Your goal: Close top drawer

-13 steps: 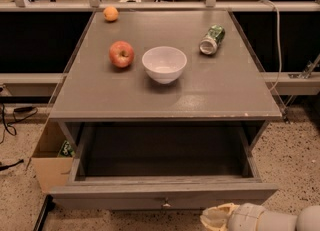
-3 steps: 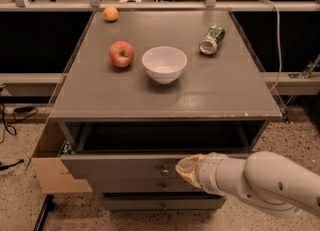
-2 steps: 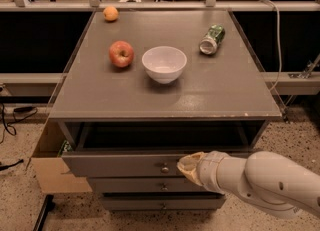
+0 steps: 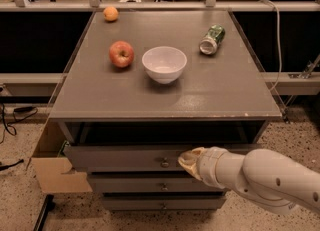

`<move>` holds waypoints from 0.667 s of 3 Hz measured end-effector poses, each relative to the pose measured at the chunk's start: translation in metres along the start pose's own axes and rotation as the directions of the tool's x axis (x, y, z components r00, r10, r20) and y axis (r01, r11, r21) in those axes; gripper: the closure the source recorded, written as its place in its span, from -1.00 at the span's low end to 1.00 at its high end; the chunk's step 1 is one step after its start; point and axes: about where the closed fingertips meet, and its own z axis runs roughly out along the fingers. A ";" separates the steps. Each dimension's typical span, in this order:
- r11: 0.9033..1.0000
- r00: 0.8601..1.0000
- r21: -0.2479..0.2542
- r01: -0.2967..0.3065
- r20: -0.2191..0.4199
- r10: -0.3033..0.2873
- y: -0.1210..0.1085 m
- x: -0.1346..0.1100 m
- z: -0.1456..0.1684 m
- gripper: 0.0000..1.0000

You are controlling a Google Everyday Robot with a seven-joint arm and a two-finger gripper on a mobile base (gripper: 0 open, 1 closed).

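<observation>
The top drawer [image 4: 120, 157] is a wide grey front with a small round metal knob [image 4: 164, 163] at its centre. It stands well out from the cabinet, with a wide dark gap above it. My gripper [image 4: 186, 159] comes in from the lower right on a thick white arm. Its tip rests against the drawer front just right of the knob. Two lower grey drawer fronts [image 4: 150, 186] sit flush beneath.
On the grey cabinet top [image 4: 100, 95] stand a red apple [image 4: 121, 54], a white bowl [image 4: 164, 64], a tipped green can [image 4: 212, 39] and an orange [image 4: 110, 13] at the back. A cardboard box [image 4: 50, 167] sits on the floor at left.
The top drawer has gone from wide open to partly open. My gripper has moved in with it, from below the front edge up against the drawer front.
</observation>
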 end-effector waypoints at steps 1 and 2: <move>1.000 1.000 0.010 0.013 0.018 -0.013 -0.010 -0.007 0.017 1.00; 1.000 1.000 0.011 0.015 0.018 -0.015 -0.010 -0.007 0.018 1.00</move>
